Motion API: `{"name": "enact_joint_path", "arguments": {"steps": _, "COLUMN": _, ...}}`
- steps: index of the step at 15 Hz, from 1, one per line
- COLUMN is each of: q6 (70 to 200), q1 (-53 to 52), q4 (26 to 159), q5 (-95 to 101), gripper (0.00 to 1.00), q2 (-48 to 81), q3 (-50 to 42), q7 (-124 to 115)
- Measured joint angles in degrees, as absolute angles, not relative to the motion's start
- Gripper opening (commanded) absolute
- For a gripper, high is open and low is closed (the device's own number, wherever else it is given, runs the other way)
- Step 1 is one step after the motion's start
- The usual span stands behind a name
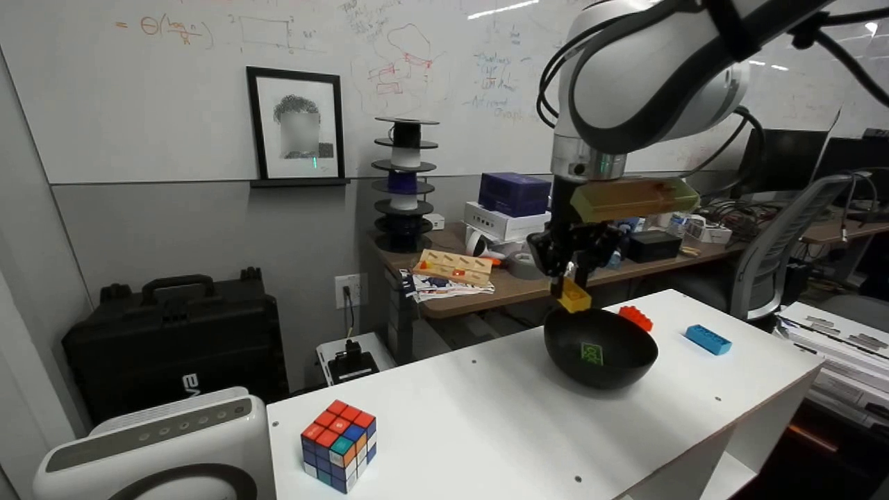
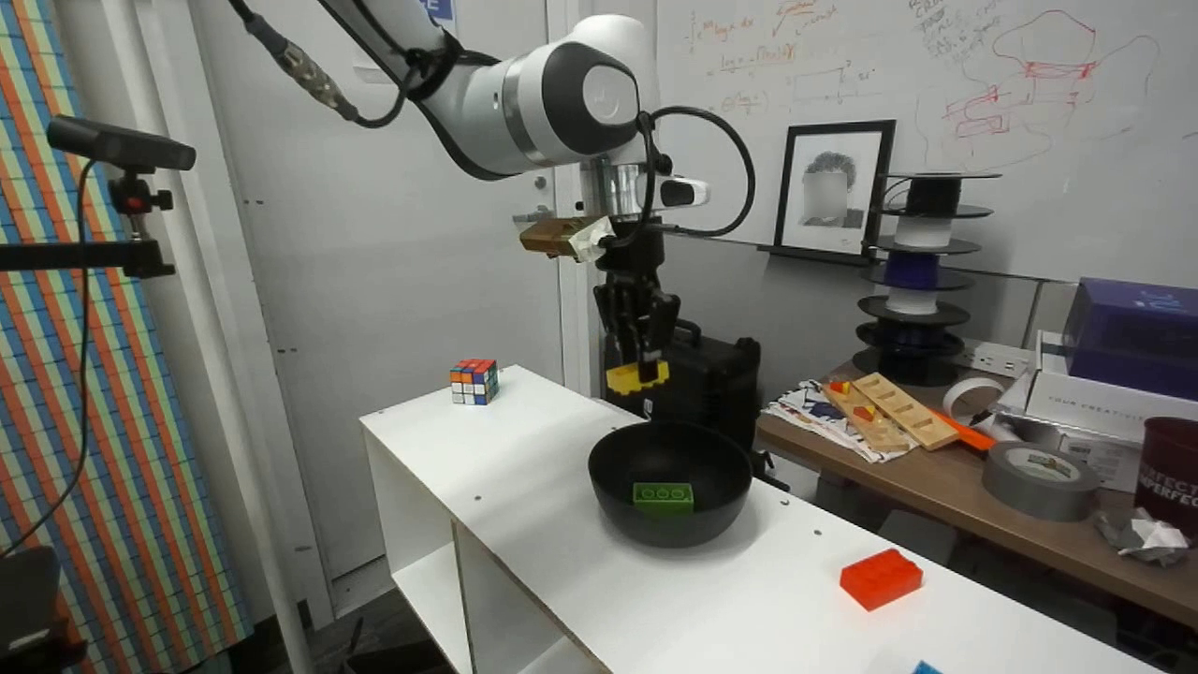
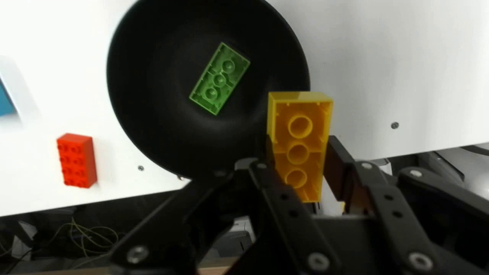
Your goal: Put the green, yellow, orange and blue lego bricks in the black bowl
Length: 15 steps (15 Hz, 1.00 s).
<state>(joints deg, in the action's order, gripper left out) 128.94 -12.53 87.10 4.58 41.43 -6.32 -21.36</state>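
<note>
Below the gripper [image 3: 301, 162], jaws parted only by the clasped yellow Lego brick [image 1: 575, 298], the black bowl [image 3: 160, 99] has open space between rim and green Lego brick [image 3: 219, 79].

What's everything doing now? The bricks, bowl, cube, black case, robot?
Black bowl: upright
Green brick: in bowl, hollow side up
Yellow brick: held in air
End effector: closed on yellow brick
Orange-red brick: on tabletop
Blue brick: on tabletop
Puzzle cube: mixed up
Black case: closed

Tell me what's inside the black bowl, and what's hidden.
A green brick lies inside the black bowl, hollow underside up. The bowl's floor directly beneath it is covered, and in the wrist view the hand and its held yellow brick hide part of the bowl's rim.
</note>
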Motion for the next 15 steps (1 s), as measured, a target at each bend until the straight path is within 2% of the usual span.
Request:
{"name": "enact_joint_path", "arguments": {"steps": 2, "q6": 130.35, "q1": -11.60, "q4": 90.78, "q5": 4.61, "gripper": 0.11, "q2": 39.85, "q3": -6.34, "q7": -21.35}}
{"name": "enact_joint_path", "arguments": {"steps": 3, "q6": 131.77, "q1": -11.12, "q4": 92.62, "q5": 4.86, "gripper": 0.23, "q2": 39.16, "q3": -6.46, "q7": -21.35}}
{"name": "enact_joint_path", "arguments": {"steps": 4, "q6": 133.36, "q1": -10.67, "q4": 94.50, "q5": 5.41, "gripper": 0.61, "q2": 38.47, "q3": -6.70, "q7": -21.35}}
{"name": "enact_joint_path", "arguments": {"steps": 6, "q6": 136.14, "q1": -10.14, "q4": 97.89, "q5": 6.84, "gripper": 0.67, "q2": 37.20, "q3": -7.71, "q7": -21.35}}
{"name": "enact_joint_path", "arguments": {"steps": 10, "q6": 140.09, "q1": -9.91, "q4": 103.00, "q5": 9.53, "gripper": 0.99, "q2": 34.14, "q3": -9.20, "q7": -21.45}}
{"name": "enact_joint_path", "arguments": {"steps": 15, "q6": 142.06, "q1": -12.93, "q4": 104.84, "q5": 15.51, "gripper": 1.00, "q2": 27.79, "q3": -9.26, "q7": -24.68}}
